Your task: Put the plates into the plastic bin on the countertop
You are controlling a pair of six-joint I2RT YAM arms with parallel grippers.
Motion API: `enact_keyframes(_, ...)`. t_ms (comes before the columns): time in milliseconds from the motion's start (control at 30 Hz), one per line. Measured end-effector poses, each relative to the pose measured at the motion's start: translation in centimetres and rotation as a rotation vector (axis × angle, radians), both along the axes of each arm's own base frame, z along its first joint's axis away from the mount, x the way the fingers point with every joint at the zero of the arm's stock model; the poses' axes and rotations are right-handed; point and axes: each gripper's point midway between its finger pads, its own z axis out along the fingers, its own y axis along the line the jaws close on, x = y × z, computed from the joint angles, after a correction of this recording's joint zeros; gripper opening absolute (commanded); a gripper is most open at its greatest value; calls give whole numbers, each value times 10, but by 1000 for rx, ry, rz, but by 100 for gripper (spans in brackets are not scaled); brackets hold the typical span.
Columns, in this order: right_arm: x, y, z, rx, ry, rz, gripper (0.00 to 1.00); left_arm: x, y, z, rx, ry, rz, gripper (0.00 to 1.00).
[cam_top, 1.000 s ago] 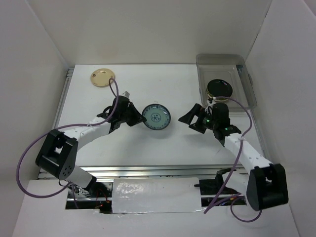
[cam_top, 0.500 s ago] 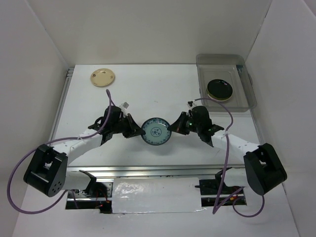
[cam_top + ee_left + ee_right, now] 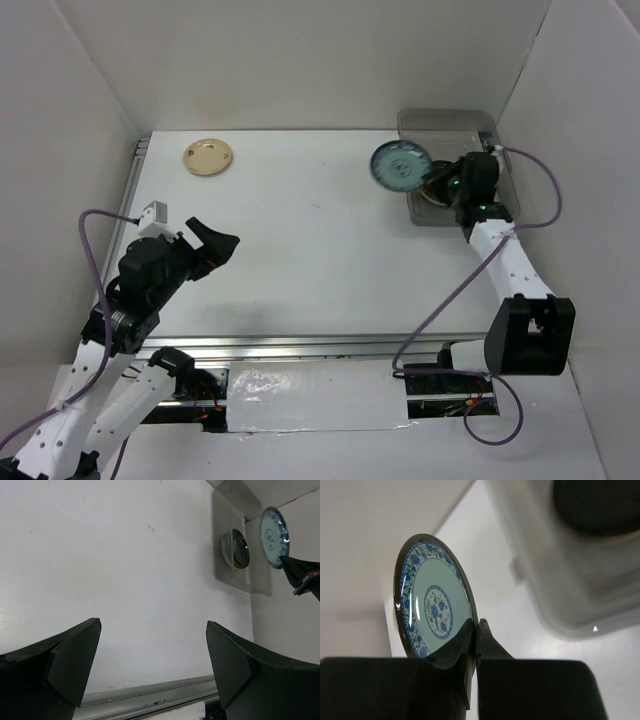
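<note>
My right gripper (image 3: 430, 176) (image 3: 476, 630) is shut on the rim of a blue-patterned plate (image 3: 398, 165) (image 3: 435, 600) (image 3: 274, 530), holding it on edge in the air just left of the plastic bin (image 3: 450, 124) (image 3: 560, 595) (image 3: 245, 582). A black plate (image 3: 239, 550) (image 3: 595, 505) lies in the bin on top of cream ones; in the top view the right wrist covers most of it. A cream plate (image 3: 207, 157) rests flat at the far left of the countertop (image 3: 300, 230). My left gripper (image 3: 215, 245) (image 3: 153, 625) is open and empty, raised over the near left.
A metal rail (image 3: 300, 345) (image 3: 150, 695) runs along the countertop's near edge. White walls close in the left, back and right sides. Purple cables loop beside both arms. The bin stands in the far right corner against the wall.
The left gripper opened, let go of the blue-patterned plate and drew back to the near left. The right gripper shut on the plate and carried it from mid-table to the bin.
</note>
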Motion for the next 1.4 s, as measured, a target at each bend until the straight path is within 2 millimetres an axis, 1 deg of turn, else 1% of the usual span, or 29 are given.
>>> enact_keyframes(67, 26, -56, 14, -5, -23, -168, 0, -9, 8, 9, 12, -37, 11, 99)
enact_keyframes(100, 36, -85, 12, -4, -13, -247, 0, -12, 9, 7, 22, -31, 9, 99)
enact_keyframes(133, 45, -109, 7, -1, 4, -310, 0, -13, 10, 1, 44, -17, 2, 99)
enact_keyframes(167, 52, -128, -1, 2, 26, -359, 0, -14, 10, -6, 60, 5, -5, 99)
enact_keyframes(200, 60, -148, -15, 7, 64, -404, 0, -15, 10, -16, 87, 35, -19, 99)
enact_keyframes(233, 66, -162, -29, 13, 102, -432, 1, -16, 9, -25, 105, 67, -31, 99)
enact_keyframes(267, 72, -176, -44, 21, 138, -457, 4, -17, 8, -33, 125, 94, -48, 99)
enact_keyframes(333, 79, -193, -75, 34, 214, -477, 5, -19, 6, -45, 154, 135, -78, 99)
enact_keyframes(400, 85, -200, -99, 45, 280, -472, 5, -22, 6, -54, 179, 164, -100, 99)
enact_keyframes(433, 89, -202, -106, 45, 301, -467, 5, -23, 6, -56, 187, 169, -106, 99)
enact_keyframes(467, 94, -202, -112, 47, 314, -461, 10, -23, 7, -57, 194, 170, -110, 99)
enact_keyframes(500, 97, -201, -115, 50, 321, -455, 23, -23, 8, -57, 205, 167, -115, 99)
enact_keyframes(533, 99, -200, -116, 52, 322, -450, 63, -23, 8, -57, 209, 165, -117, 99)
enact_keyframes(567, 99, -199, -115, 57, 325, -451, 78, -23, 8, -57, 211, 165, -119, 99)
enact_keyframes(600, 100, -197, -113, 53, 323, -446, 97, -23, 8, -57, 214, 164, -124, 99)
enact_keyframes(633, 103, -196, -110, 54, 319, -449, 100, -23, 8, -58, 216, 165, -133, 99)
enact_keyframes(733, 107, -193, -100, 29, 300, -446, 100, -20, 5, -62, 215, 172, -143, 99)
enact_keyframes(833, 101, -187, -79, -3, 274, -458, 100, -16, 1, -74, 207, 195, -156, 99)
enact_keyframes(900, 93, -180, -52, -35, 228, -469, 100, -13, -3, -85, 194, 219, -162, 99)
enact_keyframes(933, 88, -174, -34, -54, 198, -470, 100, -11, -5, -90, 183, 233, -159, 99)
enact_keyframes(1000, 76, -157, 3, -81, 122, -457, 100, -4, -7, -103, 157, 267, -137, 99)
enact_keyframes(1033, 68, -148, 20, -87, 84, -446, 100, 3, -6, -107, 131, 278, -109, 99)
enact_keyframes(1067, 57, -134, 38, -90, 35, -420, 100, 9, -2, -113, 117, 299, -75, 99)
enact_keyframes(1133, 34, -98, 56, -82, -51, -323, 100, 25, 7, -120, 70, 317, 7, 99)
enact_keyframes(1167, 19, -76, 59, -72, -96, -251, 100, 39, 16, -123, 37, 318, 72, 99)
enact_keyframes(1233, -16, -21, 49, -32, -144, -54, 100, 64, 32, -126, -26, 303, 190, 99)
enact_keyframes(1300, -50, 32, 30, 14, -177, 151, 100, 96, 52, -130, -89, 267, 322, 99)
enact_keyframes(1367, -90, 81, 4, 76, -161, 355, 100, 125, 73, -142, -136, 246, 452, 99)
enact_keyframes(1400, -109, 99, -6, 107, -158, 436, 100, 139, 83, -154, -153, 252, 507, 99)
